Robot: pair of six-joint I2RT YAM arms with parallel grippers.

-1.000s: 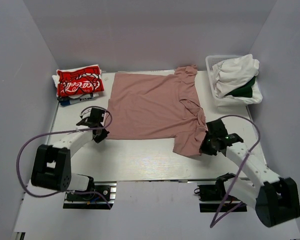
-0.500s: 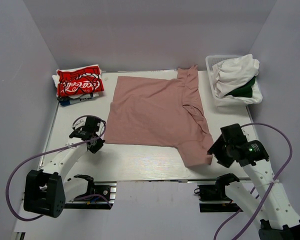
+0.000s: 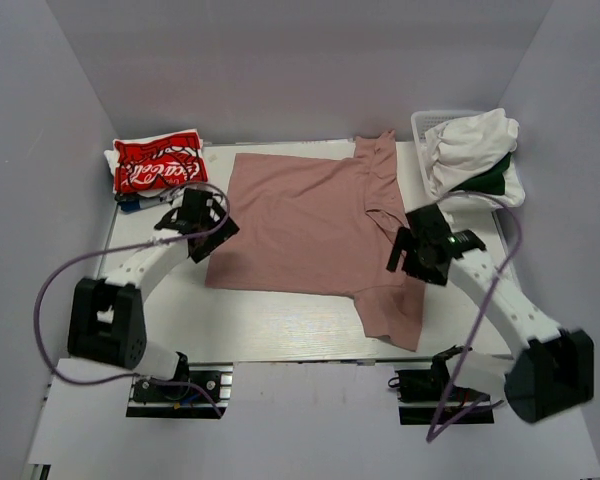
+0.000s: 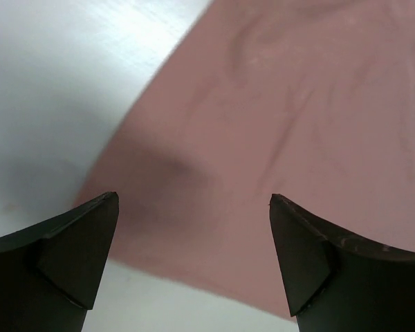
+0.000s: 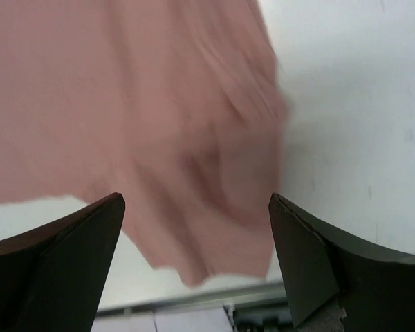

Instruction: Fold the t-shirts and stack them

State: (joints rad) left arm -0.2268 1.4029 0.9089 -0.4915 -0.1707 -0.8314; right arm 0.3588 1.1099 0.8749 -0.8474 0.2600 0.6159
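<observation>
Pink shirt (image 3: 310, 225) flat mid-counter (image 3: 280, 320), one sleeve toward the near edge; left claw (image 4: 194, 256) released, above its left edge; right claw (image 5: 197, 256) released, above the near sleeve; red shirt (image 3: 158, 162) folded far left; white shirts (image 3: 470, 140) in basket (image 3: 442, 114) far right.

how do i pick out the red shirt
On the white table, look to the far left corner, where a folded stack sits. The red t-shirt lies on top, the only one with white script, unlike the plain pink t-shirt spread mid-table.
</observation>
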